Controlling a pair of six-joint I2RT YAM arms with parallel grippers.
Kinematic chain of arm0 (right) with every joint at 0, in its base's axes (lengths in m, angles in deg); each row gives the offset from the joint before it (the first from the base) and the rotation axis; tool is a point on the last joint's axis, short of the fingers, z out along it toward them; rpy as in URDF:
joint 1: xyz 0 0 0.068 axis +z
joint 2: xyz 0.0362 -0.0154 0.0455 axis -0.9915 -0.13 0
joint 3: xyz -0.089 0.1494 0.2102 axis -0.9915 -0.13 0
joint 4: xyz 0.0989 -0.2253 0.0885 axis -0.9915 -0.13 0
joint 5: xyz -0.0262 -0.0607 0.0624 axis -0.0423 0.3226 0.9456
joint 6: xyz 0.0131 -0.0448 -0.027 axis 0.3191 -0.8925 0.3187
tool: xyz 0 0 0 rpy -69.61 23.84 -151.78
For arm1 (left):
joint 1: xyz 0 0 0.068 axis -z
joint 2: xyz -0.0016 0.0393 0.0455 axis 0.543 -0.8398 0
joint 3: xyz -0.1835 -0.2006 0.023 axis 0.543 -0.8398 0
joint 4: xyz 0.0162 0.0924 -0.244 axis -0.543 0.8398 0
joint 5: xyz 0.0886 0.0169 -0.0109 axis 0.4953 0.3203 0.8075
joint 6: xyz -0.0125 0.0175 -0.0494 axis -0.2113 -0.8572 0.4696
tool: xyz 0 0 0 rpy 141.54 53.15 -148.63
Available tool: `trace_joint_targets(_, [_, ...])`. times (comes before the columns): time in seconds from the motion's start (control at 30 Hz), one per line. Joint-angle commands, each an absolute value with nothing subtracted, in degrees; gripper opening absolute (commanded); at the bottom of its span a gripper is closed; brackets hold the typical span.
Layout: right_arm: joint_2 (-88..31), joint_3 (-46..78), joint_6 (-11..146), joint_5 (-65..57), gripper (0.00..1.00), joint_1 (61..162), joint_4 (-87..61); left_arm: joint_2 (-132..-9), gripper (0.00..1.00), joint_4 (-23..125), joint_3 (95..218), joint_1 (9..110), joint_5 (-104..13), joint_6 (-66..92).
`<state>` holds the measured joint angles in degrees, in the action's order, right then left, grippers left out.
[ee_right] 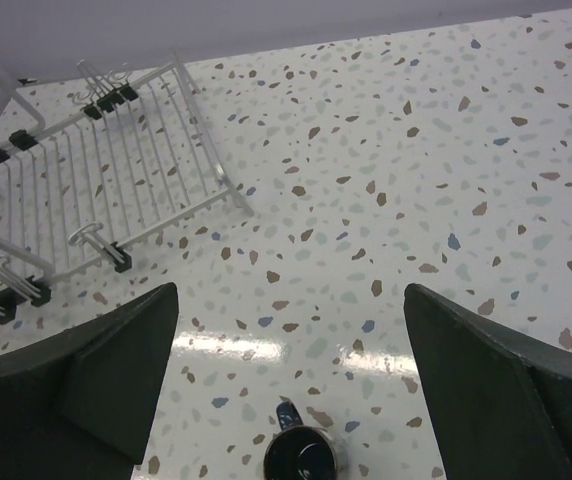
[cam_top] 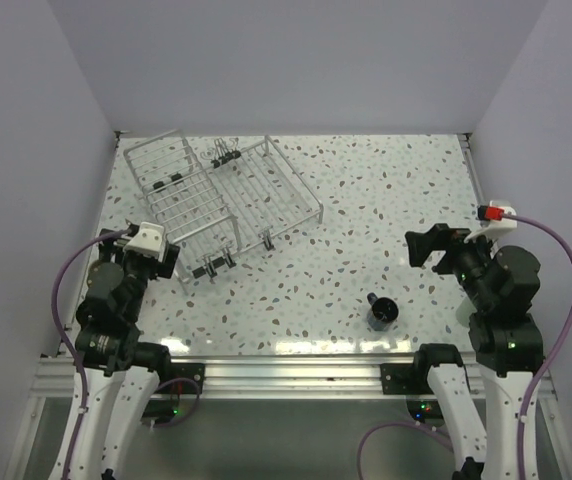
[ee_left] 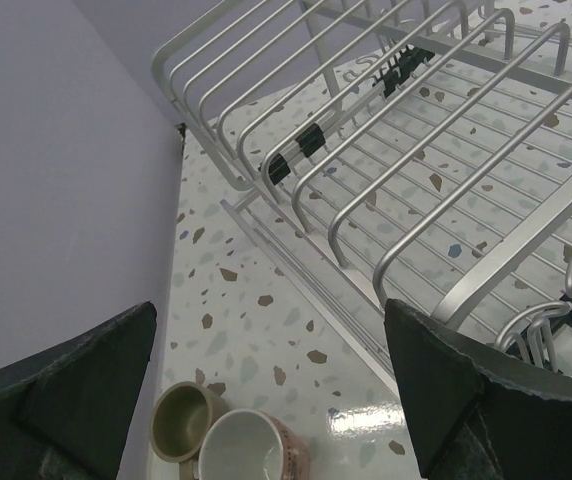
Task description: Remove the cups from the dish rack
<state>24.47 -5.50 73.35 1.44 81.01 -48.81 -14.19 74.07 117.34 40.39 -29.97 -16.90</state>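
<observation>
Dish rack point(cam_top: 206, 200) hugs back-left corner — dark cup point(cam_top: 382, 311) near front edge.

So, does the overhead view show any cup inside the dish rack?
No, the dish rack holds nothing; the one dark cup visible stands on the table.

Silvery rack point(cam_top: 221, 200) w/ black clips point(cam_top: 224, 156). Table point(cam_top: 366, 200) white, speckled brown, grey & blue. Dark cup point(cam_top: 382, 312) looks blue-black. Beige cup point(ee_left: 184, 420) olive-ish inside; pink cup point(ee_left: 256, 448) white inside. Cables point(cam_top: 66, 280) purple.

Left gripper point(ee_left: 269, 310), right gripper point(ee_right: 288, 295): spread wide
</observation>
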Motion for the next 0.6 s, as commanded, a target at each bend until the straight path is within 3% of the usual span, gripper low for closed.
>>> trace_joint_targets(0.0, [25.8,-5.9,76.4,-2.1,0.98,81.0,-48.2,-14.0,1.00,72.5,116.0,39.4,-33.1,-15.6])
trace_joint_targets(0.23, [27.5,-6.5,80.7,-11.0,0.98,81.0,-51.0,-14.2,1.00,72.9,116.6,38.2,-35.0,-14.5])
trace_joint_targets(0.57, [28.2,-8.0,80.1,-10.6,0.98,81.0,-51.3,-15.6,1.00,73.2,117.4,38.1,-36.6,-14.3])
